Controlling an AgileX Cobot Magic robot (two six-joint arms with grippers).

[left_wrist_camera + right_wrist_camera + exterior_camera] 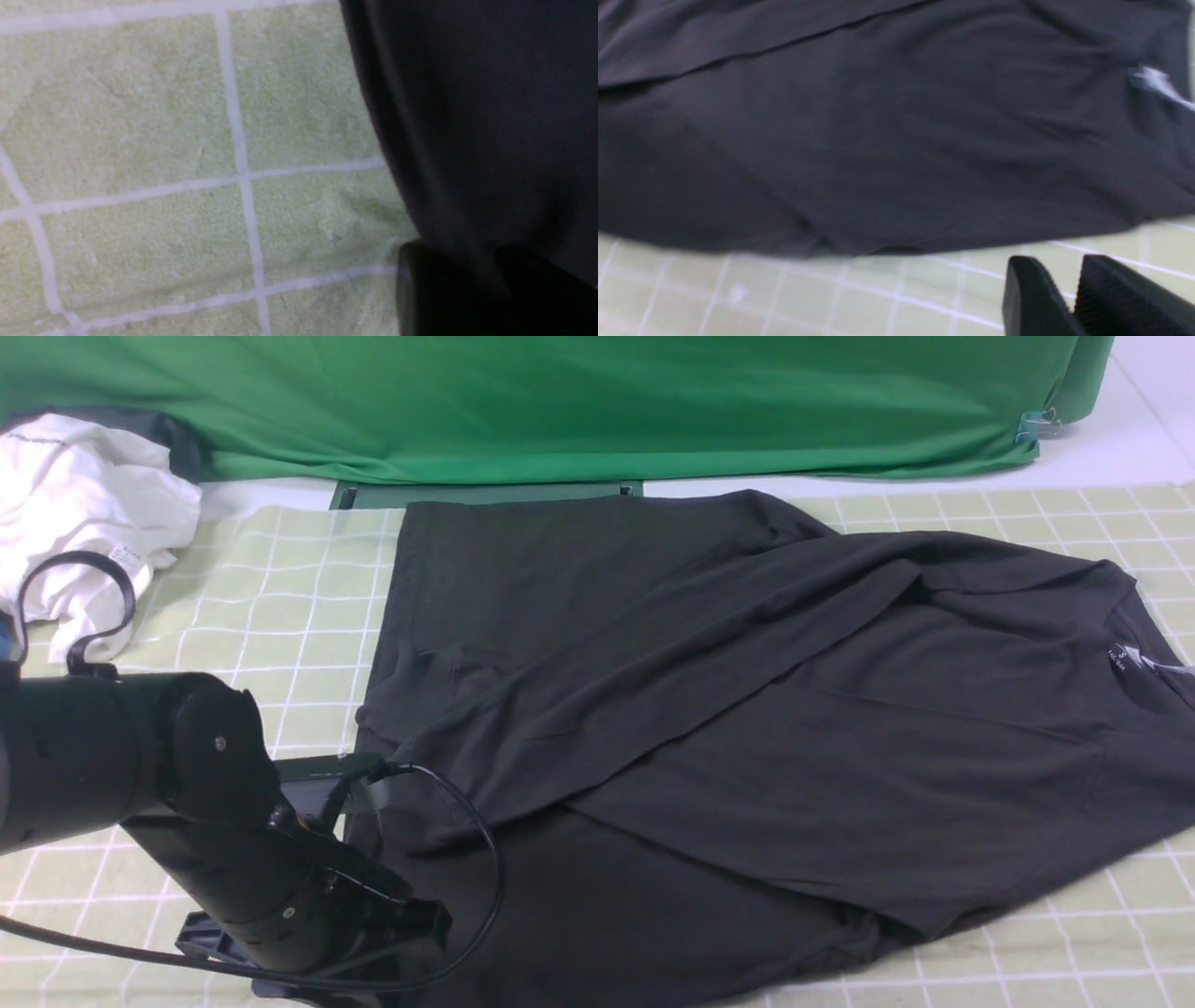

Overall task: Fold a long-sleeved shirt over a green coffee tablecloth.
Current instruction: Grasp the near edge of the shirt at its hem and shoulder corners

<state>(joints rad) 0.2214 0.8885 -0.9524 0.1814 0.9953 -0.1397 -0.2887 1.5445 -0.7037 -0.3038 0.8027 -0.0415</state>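
Observation:
The black long-sleeved shirt (700, 709) lies spread on the pale green grid tablecloth (280, 597), with one sleeve folded diagonally across the body and the neck at the right. My left gripper (359, 784) sits at the shirt's near left hem. In the left wrist view the shirt (490, 116) runs down into the dark jaws of the left gripper (467, 280), which are closing on its edge above the tablecloth (140, 140). My right gripper (1064, 280) is partly open and empty, hovering over bare tablecloth (878, 298) just off the shirt's (878, 140) edge. It is outside the front view.
A crumpled white garment (75, 504) lies at the back left. A plain bright green cloth (560, 401) hangs along the back, held by a clip (1041, 427). A white label (1134, 658) marks the shirt's neck.

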